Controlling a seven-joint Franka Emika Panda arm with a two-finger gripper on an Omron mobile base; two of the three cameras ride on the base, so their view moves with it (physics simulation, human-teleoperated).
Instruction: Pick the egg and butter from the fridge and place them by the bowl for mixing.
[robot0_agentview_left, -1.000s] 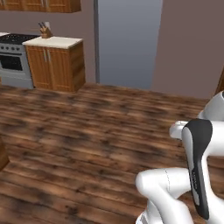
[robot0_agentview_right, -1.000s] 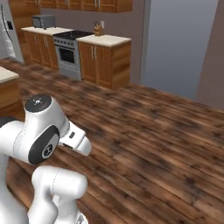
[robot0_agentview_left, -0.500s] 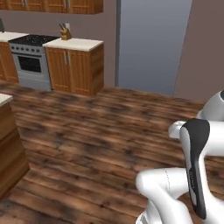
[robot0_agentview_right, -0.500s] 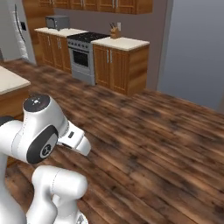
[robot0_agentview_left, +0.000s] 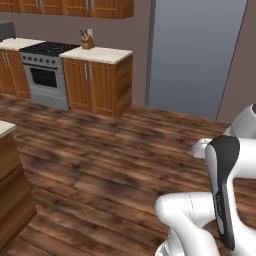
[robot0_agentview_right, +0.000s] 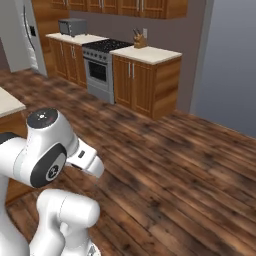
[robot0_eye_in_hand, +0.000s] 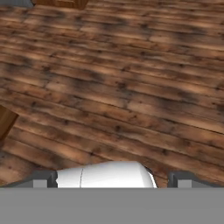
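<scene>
The fridge (robot0_agentview_right: 20, 35) stands tall and grey at the far left of the right base view, with a dark handle on its door. The egg, the butter and the bowl are out of view. In the hand view my gripper (robot0_eye_in_hand: 114, 178) points down at bare wooden floor. Its two dark fingertips (robot0_eye_in_hand: 43, 178) stand wide apart, open, with nothing between them. My white arm is folded low in front of the base, at the lower right of the left base view (robot0_agentview_left: 222, 190) and the lower left of the right base view (robot0_agentview_right: 47, 160).
A stove (robot0_agentview_left: 45, 75) and a wooden cabinet (robot0_agentview_left: 102, 80) with a knife block (robot0_agentview_left: 88, 41) line the back wall. A microwave (robot0_agentview_right: 71, 26) sits on the counter further left. An island counter corner (robot0_agentview_left: 7, 190) is close on the left. Open wooden floor (robot0_agentview_left: 110, 165) lies ahead.
The whole picture has shifted: the base has moved, so stove and cabinets slid right and look nearer, and the island corner came in at the left. The arm's pose is unchanged.
</scene>
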